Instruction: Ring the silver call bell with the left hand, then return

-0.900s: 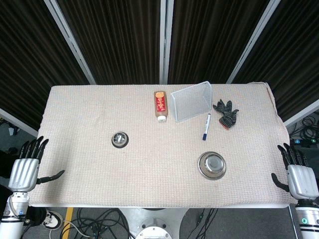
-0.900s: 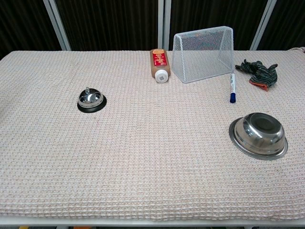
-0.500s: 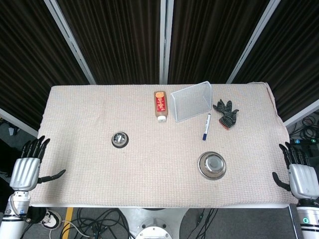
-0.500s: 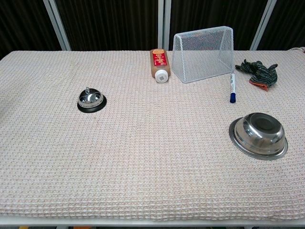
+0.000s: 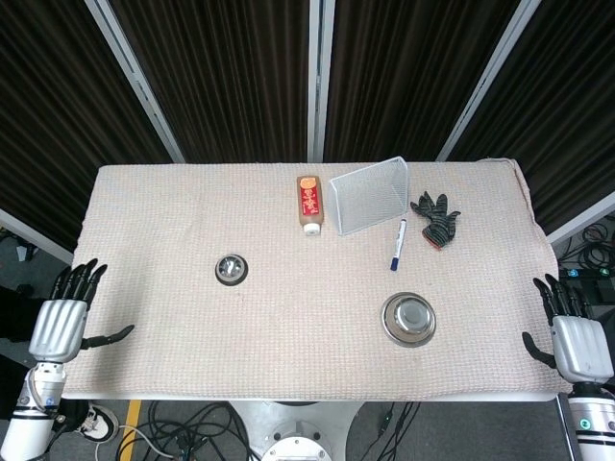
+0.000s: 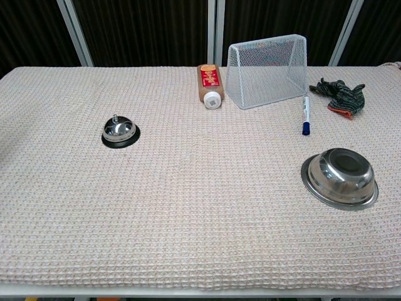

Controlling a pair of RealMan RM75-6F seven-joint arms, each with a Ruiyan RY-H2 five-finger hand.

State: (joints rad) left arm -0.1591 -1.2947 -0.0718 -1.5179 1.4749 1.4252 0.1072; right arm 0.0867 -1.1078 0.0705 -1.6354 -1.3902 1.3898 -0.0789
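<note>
The silver call bell (image 5: pixel 231 269) on its black base stands on the left half of the cloth-covered table (image 5: pixel 288 327); the chest view shows the bell (image 6: pixel 119 131) upright with its button on top. My left hand (image 5: pixel 65 317) hovers open at the table's front left corner, fingers spread, well to the left of the bell. At the front right corner my right hand (image 5: pixel 572 336) is open too, fingers apart, holding nothing. Neither hand appears in the chest view.
A brown bottle (image 5: pixel 309 204) lies at the back centre beside a white wire-mesh basket (image 5: pixel 370 195). A blue marker (image 5: pixel 397 244) and a dark glove (image 5: pixel 436 219) lie to the right. A steel bowl (image 5: pixel 408 318) sits front right.
My left hand has shifted slightly rightward toward the table edge. The right hand has barely moved. The bell and other objects are unchanged.
</note>
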